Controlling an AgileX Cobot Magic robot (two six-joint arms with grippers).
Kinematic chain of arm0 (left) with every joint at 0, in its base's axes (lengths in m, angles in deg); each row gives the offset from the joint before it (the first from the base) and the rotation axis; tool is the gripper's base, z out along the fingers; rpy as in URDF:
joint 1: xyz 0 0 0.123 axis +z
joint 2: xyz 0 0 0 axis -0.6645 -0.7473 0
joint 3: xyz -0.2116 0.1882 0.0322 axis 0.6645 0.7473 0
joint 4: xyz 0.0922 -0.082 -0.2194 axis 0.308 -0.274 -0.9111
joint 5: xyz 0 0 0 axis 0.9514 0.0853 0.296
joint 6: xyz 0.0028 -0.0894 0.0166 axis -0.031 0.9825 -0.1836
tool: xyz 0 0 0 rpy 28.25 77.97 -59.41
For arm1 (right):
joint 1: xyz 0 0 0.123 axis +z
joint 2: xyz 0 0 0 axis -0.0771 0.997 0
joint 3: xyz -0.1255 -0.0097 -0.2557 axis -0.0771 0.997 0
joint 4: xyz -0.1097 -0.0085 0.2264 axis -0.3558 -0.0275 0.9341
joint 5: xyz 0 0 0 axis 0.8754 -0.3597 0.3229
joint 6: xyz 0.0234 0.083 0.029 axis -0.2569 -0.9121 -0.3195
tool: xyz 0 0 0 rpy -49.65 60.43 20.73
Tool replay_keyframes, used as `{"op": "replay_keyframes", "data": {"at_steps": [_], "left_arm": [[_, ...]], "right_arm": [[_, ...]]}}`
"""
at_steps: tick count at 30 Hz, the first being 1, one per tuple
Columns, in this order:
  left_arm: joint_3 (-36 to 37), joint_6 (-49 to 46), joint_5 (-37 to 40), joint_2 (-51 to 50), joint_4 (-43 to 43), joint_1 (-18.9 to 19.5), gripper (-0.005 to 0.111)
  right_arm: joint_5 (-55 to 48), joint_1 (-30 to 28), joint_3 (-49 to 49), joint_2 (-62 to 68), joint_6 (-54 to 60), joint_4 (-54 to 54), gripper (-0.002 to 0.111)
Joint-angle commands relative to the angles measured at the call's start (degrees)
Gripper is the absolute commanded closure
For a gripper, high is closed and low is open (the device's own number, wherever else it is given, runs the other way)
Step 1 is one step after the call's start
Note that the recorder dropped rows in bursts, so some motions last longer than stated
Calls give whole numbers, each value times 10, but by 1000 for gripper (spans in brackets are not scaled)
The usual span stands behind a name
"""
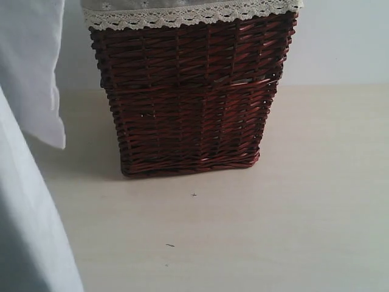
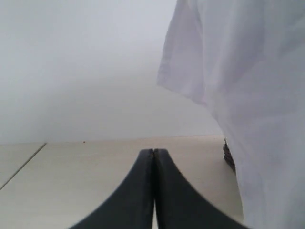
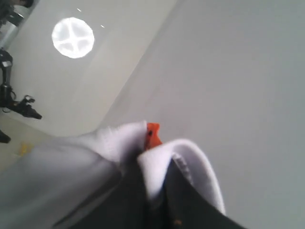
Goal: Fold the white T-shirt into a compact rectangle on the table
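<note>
1. Exterior view: a dark red-brown wicker basket (image 1: 188, 97) stands on the pale beige table (image 1: 292, 207), towards its far side. A grey liner (image 1: 182, 13) with a lace edge folds over the basket's rim. The white T-shirt (image 1: 33, 73) hangs down the left side of this view, close to the camera. One loose part ends above the table beside the basket, and a larger sweep of cloth covers the lower left corner. I cannot tell whether its lowest edge touches the tabletop. A few tiny dark specks (image 1: 194, 194) lie on the table in front of the basket.

2. Left wrist view: the left gripper (image 2: 153, 152) has its two black fingers pressed together with nothing between them, above the bare table (image 2: 71, 167). The white T-shirt (image 2: 248, 95) hangs beside it, not touching it, and hides most of the wicker basket (image 2: 228, 157). A plain pale wall (image 2: 81, 71) fills the background.

3. Right wrist view: the right gripper (image 3: 159, 195) is clamped on the white T-shirt (image 3: 186, 152) at its neck. The collar bunches over the dark fingers, and the orange tag (image 3: 152, 134) sticks out just above them. This camera points upward at a round lamp (image 3: 73, 37).
</note>
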Motion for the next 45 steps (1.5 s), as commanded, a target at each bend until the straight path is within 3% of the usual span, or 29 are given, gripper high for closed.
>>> {"op": "replay_keyframes", "data": {"at_steps": [1,5,9,12,15,20,26,38,45], "left_arm": [[-2,2,2,4,-4,1,107],[-2,2,2,4,-4,1,107],[-2,2,1,4,-4,1,107],[-2,2,1,4,-4,1,107],[-2,2,1,4,-4,1,107],[-2,2,1,4,-4,1,107],[-2,2,1,4,-4,1,107],[-2,2,1,4,-4,1,107],[-2,2,1,4,-4,1,107]], "right_arm": [[113,-1,-10,-12,-28,-22,108],[113,-7,-10,-22,-197,-203,108],[-42,-8,-10,-29,-404,-449,108],[-192,-8,-10,-24,-465,-584,108],[-236,-11,9,-18,-496,-668,108],[-228,-37,68,-29,-497,-673,108],[-225,-125,157,-100,-499,-682,108],[-234,-259,441,-221,-498,-822,108],[-222,-329,523,-295,-498,-864,108]]}}
